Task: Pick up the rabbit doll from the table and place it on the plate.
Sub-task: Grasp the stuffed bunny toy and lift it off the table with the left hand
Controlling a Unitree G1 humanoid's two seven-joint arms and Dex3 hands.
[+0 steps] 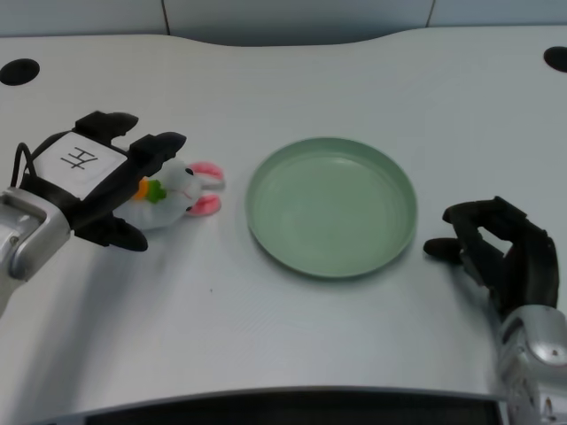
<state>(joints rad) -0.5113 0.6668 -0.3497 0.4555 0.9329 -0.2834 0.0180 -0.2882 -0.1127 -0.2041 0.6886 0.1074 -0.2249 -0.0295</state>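
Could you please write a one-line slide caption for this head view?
Left hand open over the rabbit doll beside the empty green plate.

White rabbit doll (182, 197) with pink ear linings and an orange-and-green carrot at the chest. Pale green plate (331, 206), plain, unpatterned. White counter (292, 341) with black round holes at the far corners. Black left hand (108, 181) bearing a white label with a black character; silver forearm.

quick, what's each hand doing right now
Left hand: over the rabbit doll, fingers open; not holding it.
Right hand: idle, holding nothing.
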